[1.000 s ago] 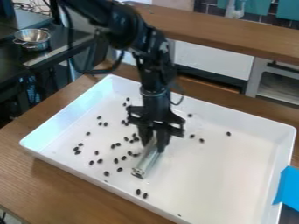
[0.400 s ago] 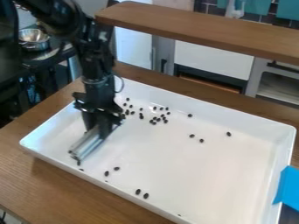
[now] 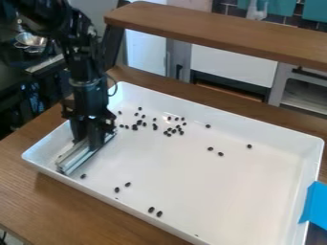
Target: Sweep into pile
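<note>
My gripper (image 3: 88,141) hangs over the left end of the white tray (image 3: 211,191), shut on a pale, ridged bar-shaped sweeping tool (image 3: 75,157) that lies low against the tray floor. Dark beans are scattered in the tray. A loose cluster of beans (image 3: 154,126) lies in the upper left part, to the right of the gripper. Several more beans (image 3: 151,209) are spread along the near-left side, one of them just right of the tool's lower end. A few others (image 3: 220,154) lie apart towards the right. Part of the tray's left wall is hidden behind the arm.
The tray stands on a wooden table (image 3: 70,206). Blue tape (image 3: 314,205) sticks to its right edge. Behind it runs a raised wooden shelf (image 3: 217,33). A metal bowl (image 3: 32,40) stands on the dark surface at the upper left.
The gripper, with the tool, has moved from the tray's middle to its left end. Many beans that were spread left of centre are now out of sight.
</note>
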`<action>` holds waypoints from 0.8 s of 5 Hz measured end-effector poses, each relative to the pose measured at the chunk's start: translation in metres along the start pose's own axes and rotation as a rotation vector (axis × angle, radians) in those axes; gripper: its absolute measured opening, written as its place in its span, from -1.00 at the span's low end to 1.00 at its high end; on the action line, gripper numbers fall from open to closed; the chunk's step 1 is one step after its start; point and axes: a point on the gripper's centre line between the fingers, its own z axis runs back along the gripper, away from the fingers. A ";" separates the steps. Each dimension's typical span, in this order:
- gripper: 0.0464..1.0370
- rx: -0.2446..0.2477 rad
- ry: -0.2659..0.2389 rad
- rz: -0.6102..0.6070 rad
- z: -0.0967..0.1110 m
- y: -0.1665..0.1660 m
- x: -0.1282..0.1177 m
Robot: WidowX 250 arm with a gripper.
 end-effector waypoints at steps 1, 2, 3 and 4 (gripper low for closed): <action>-0.36 -0.143 -0.094 0.014 0.032 -0.046 0.002; -0.36 -0.244 -0.179 0.009 0.058 -0.092 0.004; -0.36 -0.261 -0.192 -0.006 0.062 -0.140 0.008; -0.36 -0.230 -0.207 -0.003 0.057 -0.188 0.026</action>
